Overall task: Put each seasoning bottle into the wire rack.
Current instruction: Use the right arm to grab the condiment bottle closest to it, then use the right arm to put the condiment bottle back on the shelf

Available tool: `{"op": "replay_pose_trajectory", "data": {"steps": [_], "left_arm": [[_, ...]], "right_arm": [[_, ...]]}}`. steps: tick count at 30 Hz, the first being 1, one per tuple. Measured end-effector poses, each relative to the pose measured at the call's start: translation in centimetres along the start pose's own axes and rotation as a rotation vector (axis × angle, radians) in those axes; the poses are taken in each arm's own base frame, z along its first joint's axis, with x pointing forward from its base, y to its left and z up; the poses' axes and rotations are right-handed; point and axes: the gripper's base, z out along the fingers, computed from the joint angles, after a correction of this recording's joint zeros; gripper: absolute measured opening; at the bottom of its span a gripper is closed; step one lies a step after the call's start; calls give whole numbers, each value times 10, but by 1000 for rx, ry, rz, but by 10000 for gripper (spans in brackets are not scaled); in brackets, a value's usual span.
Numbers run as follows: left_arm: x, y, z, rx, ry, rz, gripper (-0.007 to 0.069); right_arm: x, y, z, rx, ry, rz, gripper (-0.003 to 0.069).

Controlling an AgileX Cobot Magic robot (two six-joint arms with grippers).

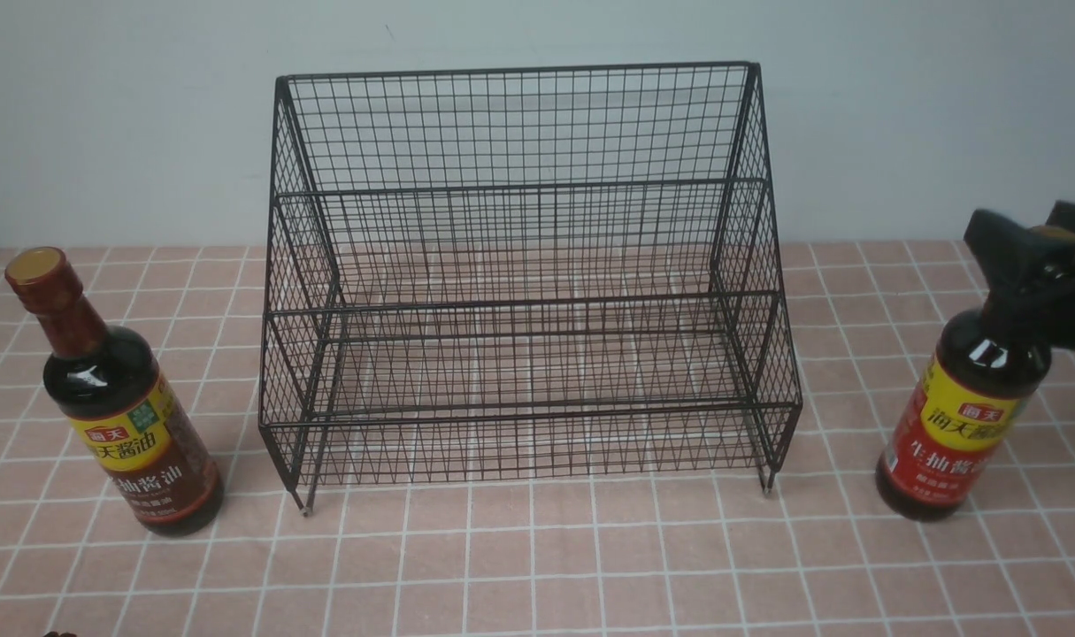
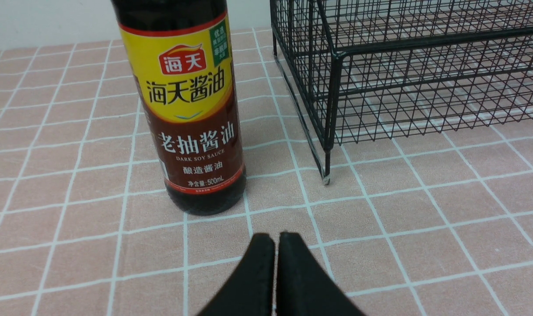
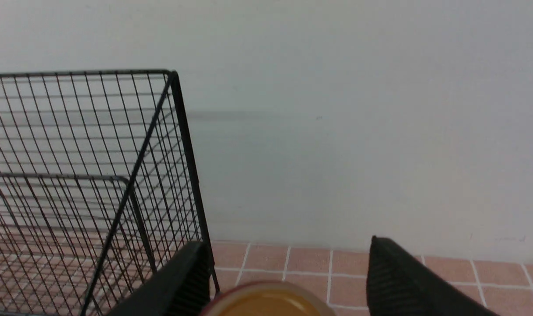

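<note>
Widely spread, right pincer [image 3: 286, 243] straddles bottle cap [image 3: 266, 305].

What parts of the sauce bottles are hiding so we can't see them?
Front view: the neck of the red-label soy sauce bottle, hidden behind the right gripper.
Left wrist view: the top of the dark soy sauce bottle, cut off by the frame edge.
Right wrist view: everything below the red-label bottle's tan cap, cut off by the frame edge.

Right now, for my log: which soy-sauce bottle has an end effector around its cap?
The red-labelled bottle on the right; the open right end effector straddles it. The brown-labelled bottle stands alone.
</note>
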Motion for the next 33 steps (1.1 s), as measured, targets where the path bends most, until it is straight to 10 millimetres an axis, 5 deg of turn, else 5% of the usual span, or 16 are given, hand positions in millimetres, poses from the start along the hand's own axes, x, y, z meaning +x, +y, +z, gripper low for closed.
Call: {"op": "replay_pose_trajectory", "data": {"steps": [7, 10, 15, 19, 28, 33], "left_arm": [[0, 0, 0, 0, 0, 0, -7], [0, 0, 0, 0, 0, 0, -7], [0, 0, 0, 0, 0, 0, -7], [0, 0, 0, 0, 0, 0, -7], [0, 0, 0, 0, 0, 0, -7], [0, 0, 0, 0, 0, 0, -7]], "right_arm": [[16, -2, 9, -3, 67, 7, 392], [20, -1, 10, -20, 85, -33, 270], [11, 1, 0, -19, 77, -52, 267], [-14, 7, -11, -36, 3, -114, 267], [-123, 35, -32, -247, -331, -191, 266], [-145, 62, -31, -428, -342, -229, 265]]}}
